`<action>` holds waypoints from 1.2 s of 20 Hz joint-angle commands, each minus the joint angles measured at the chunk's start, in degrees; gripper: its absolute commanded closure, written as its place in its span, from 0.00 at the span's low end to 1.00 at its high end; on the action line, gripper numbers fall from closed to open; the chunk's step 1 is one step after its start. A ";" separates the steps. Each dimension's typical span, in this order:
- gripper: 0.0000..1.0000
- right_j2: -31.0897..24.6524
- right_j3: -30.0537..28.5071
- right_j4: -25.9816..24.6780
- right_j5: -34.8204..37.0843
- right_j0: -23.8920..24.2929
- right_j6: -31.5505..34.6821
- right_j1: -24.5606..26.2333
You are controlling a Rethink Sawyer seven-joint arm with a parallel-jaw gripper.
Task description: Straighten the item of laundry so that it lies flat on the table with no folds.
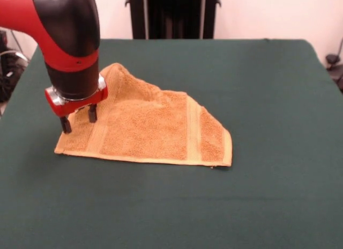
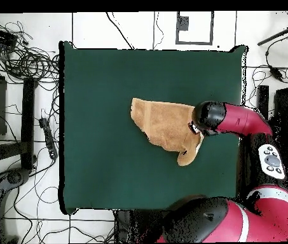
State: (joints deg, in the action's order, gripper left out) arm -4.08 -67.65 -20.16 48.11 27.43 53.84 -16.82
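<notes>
Broad green bench, most of its surface bare. Red and black arm coming down over the bench's left side in the front view, wrist pointing straight down. Orange-tan towel lying left of the bench's middle in that view, nowhere near flat: near edge stretched along the cloth, far part doubled over and drawn up to a rounded peak just beside the wrist, so a rough triangle instead of a square. Paler woven bands running across it near the right corner and again near the left.

Step in hand, by the look of it: getting hold of the folded-over part at the left end, well before any flattening is done. Next move likely calling for a short descent, a firm pinch on the upper layer only, then a pull outward and away from the fold to open it; catching both layers would merely drag the whole towel.

End effector moderately parted, two dark fingers apart with a clear gap, tips low over the towel's left corner, nothing clamped between them. Contact with the terry not certain from either view.
</notes>
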 commanded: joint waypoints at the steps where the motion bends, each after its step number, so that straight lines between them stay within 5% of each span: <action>1: 0.00 -1.10 3.07 -3.63 6.00 -0.97 -0.91 5.62; 8: 0.00 -2.98 3.53 -4.62 -5.14 2.44 -0.32 8.55; 9: 1.00 -3.16 3.24 -4.39 -6.23 2.87 0.55 8.53; 19: 1.00 -4.56 2.06 -5.97 -8.38 3.74 -2.43 7.60; 24: 1.00 -10.06 -1.39 -6.87 -16.81 6.91 -7.58 5.06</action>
State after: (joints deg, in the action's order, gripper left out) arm -6.73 -64.64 -20.40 48.89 31.25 53.84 -15.77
